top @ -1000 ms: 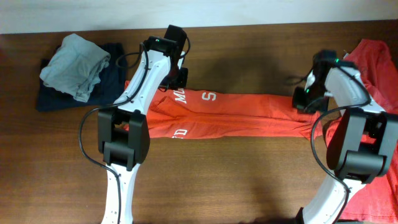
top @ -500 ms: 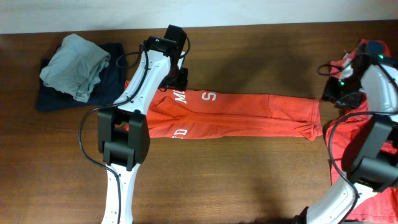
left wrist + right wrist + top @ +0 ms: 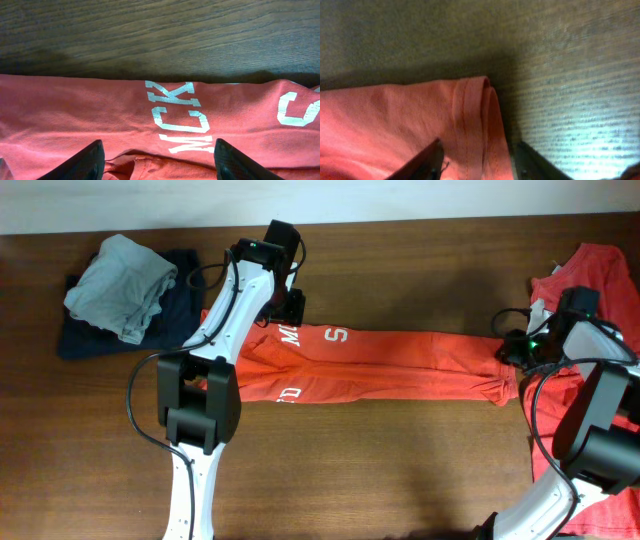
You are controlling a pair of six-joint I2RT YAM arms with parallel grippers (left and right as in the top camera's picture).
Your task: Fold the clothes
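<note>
One of the clothes, an orange-red T-shirt (image 3: 400, 365) with white lettering (image 3: 180, 115), lies folded into a long strip across the middle of the table. My left gripper (image 3: 292, 308) hovers over its upper left part, fingers (image 3: 85, 162) spread wide, with a fabric fold lying loose between them. My right gripper (image 3: 512, 350) is at the strip's right end. It is open and straddles the stitched hem (image 3: 475, 110), one finger (image 3: 422, 162) over cloth, the other over bare wood. A second red shirt (image 3: 600, 280) lies bunched at the right edge, partly under the right arm.
A pile of grey clothing (image 3: 120, 285) on a dark navy garment (image 3: 75, 340) sits at the back left. The wooden table (image 3: 400, 470) ends at a white strip along the top of the overhead view.
Both grippers have opened and let go of the shirt. The right one swung out to the right and came back to the strip's right end. The left arm has barely moved.
</note>
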